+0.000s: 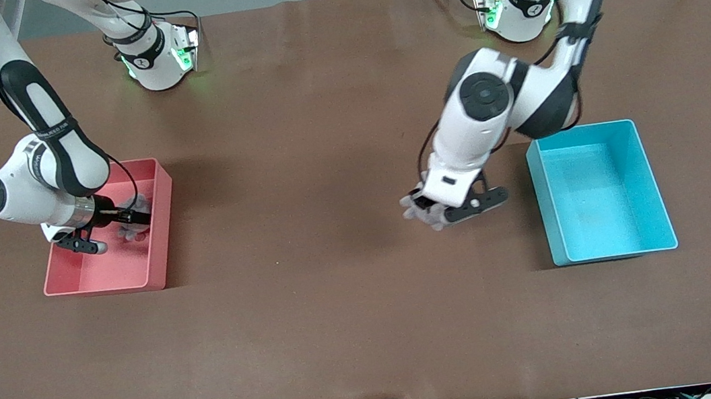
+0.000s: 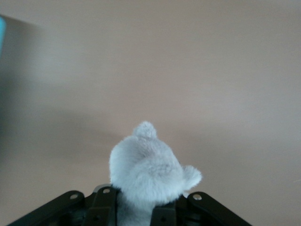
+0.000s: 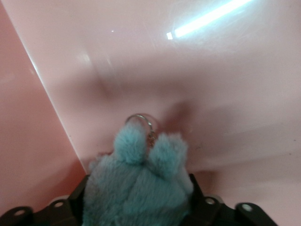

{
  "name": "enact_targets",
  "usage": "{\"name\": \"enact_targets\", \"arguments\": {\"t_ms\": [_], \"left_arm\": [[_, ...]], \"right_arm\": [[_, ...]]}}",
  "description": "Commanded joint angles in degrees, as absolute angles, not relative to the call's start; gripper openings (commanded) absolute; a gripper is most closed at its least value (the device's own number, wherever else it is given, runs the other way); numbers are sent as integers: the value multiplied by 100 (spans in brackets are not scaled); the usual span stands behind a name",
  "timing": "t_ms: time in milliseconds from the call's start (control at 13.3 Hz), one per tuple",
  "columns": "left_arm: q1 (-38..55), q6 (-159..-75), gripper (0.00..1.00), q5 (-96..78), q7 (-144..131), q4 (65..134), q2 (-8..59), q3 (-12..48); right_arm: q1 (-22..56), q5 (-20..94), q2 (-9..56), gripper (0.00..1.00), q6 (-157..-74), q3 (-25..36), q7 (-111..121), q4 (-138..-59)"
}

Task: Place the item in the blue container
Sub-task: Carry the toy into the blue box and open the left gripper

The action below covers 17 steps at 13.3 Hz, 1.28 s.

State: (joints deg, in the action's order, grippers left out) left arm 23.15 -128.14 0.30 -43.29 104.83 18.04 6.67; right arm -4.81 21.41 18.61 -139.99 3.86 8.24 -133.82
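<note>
My left hand (image 1: 428,212), clamped on a grey plush (image 2: 146,172), hangs over the worktop (image 1: 338,283) beside the blue bin (image 1: 658,203); my right hand (image 1: 128,224) is closing on a teal plush (image 3: 138,188) inside the pink bin (image 1: 160,237).

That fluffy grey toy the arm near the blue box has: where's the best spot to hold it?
Around its soft body, as the left gripper does now, coming from its lower end: the plush toy is squeezed between the fingers, leaving its rounded head and small ears free.
</note>
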Motion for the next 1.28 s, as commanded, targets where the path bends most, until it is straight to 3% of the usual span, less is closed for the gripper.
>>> {"name": "enact_targets", "arguments": {"t_ms": [0,375,901,1201], "left_arm": [[1559,-12491,27,79,-3116,11538,758,721],[134,-12331,27,79,-1085,11935,413,721],[-711,-12761,27,280,174,11944,1159,694],[-835,-12858,30,299,483,11953,1555,677]], "right_arm": [[-527,2285,1828,76,-14019,360,967,-13482],[-527,2285,1828,46,-13975,360,967,-13482],[-527,2285,1828,4,-13975,360,958,-13474],[-527,2285,1819,0,-13948,360,949,-13447]]}}
